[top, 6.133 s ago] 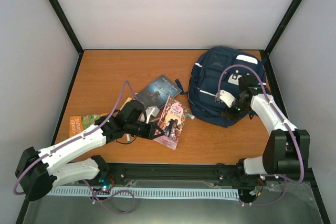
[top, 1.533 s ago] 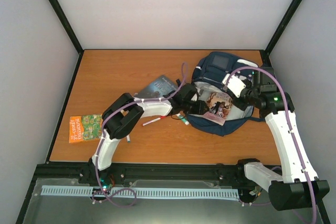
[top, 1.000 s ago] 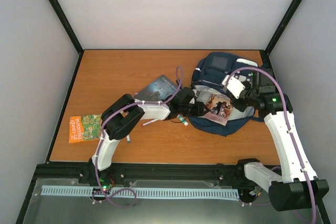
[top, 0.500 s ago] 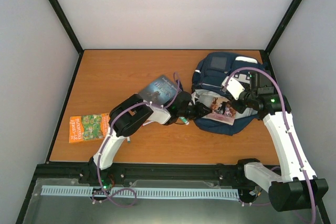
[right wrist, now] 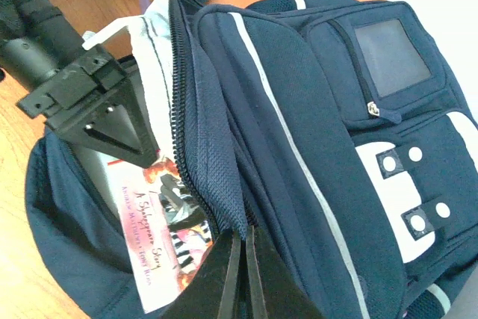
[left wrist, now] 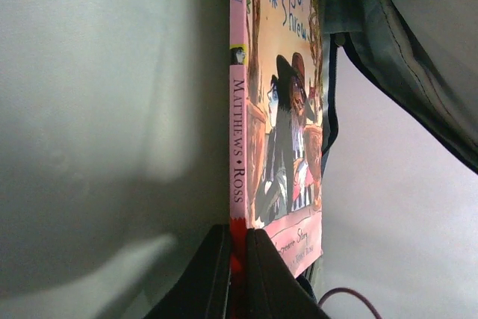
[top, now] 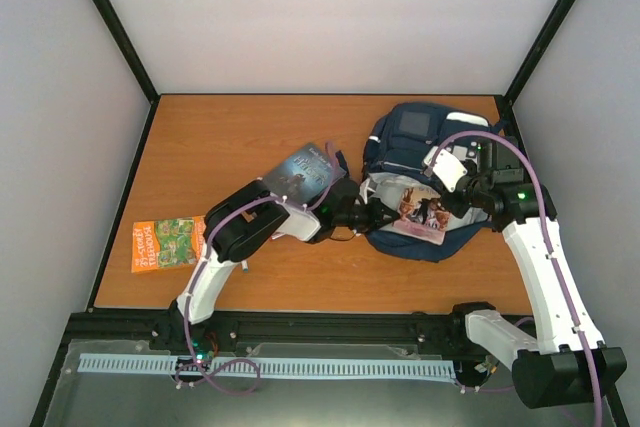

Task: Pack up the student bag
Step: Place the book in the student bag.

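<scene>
Your left gripper (left wrist: pixel 237 243) is pinched tight on the bottom of the pink book's (left wrist: pixel 287 110) spine, the book half inside the student bag (right wrist: pixel 299 132). Your right gripper (right wrist: pixel 240 244) is clamped on the bag's open zipper edge. The bag lies on the desk (top: pixel 230 137), with a dark book (top: pixel 303 169) just left of it.

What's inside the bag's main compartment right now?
A pink book, partly in, gripped at its spine by the left gripper. The right gripper holds the student bag open by its flap. Anything deeper is hidden by book and flap.
</scene>
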`<state>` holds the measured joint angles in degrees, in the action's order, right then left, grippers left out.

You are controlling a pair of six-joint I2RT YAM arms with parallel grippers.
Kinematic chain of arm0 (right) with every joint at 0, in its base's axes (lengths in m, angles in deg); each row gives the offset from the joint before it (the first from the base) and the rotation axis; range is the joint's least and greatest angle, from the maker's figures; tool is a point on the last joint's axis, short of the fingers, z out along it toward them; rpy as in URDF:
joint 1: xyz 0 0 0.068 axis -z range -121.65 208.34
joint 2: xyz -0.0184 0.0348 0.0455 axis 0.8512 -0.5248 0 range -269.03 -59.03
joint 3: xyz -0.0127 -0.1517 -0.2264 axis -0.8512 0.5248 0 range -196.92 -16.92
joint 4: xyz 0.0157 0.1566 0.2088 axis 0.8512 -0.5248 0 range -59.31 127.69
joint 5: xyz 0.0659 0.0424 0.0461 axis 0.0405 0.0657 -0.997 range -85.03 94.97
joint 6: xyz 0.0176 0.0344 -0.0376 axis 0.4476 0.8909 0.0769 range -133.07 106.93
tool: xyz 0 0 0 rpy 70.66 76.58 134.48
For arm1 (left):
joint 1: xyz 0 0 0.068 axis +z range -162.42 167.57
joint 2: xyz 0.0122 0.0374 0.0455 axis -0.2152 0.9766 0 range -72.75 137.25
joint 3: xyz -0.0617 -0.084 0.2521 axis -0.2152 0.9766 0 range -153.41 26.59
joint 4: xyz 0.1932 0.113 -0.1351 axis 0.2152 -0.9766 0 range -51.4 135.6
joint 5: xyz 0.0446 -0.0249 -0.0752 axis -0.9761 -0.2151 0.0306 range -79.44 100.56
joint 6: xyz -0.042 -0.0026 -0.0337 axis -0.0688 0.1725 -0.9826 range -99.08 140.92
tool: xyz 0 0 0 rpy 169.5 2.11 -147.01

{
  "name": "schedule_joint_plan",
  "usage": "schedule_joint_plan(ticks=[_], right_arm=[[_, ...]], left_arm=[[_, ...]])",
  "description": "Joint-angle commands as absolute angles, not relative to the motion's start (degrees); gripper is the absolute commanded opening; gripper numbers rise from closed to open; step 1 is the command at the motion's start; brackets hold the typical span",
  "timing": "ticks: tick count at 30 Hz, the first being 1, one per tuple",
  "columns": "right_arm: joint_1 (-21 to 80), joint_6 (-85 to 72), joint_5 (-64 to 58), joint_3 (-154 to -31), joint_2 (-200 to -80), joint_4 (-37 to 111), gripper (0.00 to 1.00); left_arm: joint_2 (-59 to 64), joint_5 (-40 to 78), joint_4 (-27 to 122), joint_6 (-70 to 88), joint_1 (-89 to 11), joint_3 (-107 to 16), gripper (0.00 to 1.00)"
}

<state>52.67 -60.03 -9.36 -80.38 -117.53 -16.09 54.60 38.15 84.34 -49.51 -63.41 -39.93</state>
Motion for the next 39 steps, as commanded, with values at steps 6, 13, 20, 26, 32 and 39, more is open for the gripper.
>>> schedule_joint_plan(ticks=[6,13,20,26,32,39], right_arm=[[52.45,-59.48,-9.38,-81.99,-116.33,-12.76,0.03],[52.45,-59.08,-8.54,-82.67,-116.53,-12.48,0.03],[52.41,-59.52,-8.37,-85.12,-114.56,-14.47,0.03],[52.43,-60.94,-5.93,-84.59,-114.29,-13.99,0.03],[52.46,-61.24,-4.46,-83.29,-114.56,-12.34,0.03],[52.46,-61.17,-3.77,-83.42,-114.54,-11.84,0.03]], left_arm=[[48.63,42.79,90.05,-39.61,-64.92,-32.31,0.01],[47.31,42.60,89.22,-37.85,-64.97,-33.59,0.01],[49.26,35.49,88.73,-41.72,-63.23,-33.95,0.01],[48.69,38.83,88.47,-40.54,-62.43,-34.06,0.01],[44.07,44.50,84.47,-37.66,-62.30,-34.33,0.01],[34.41,38.31,75.45,-36.45,-62.30,-32.71,0.01]])
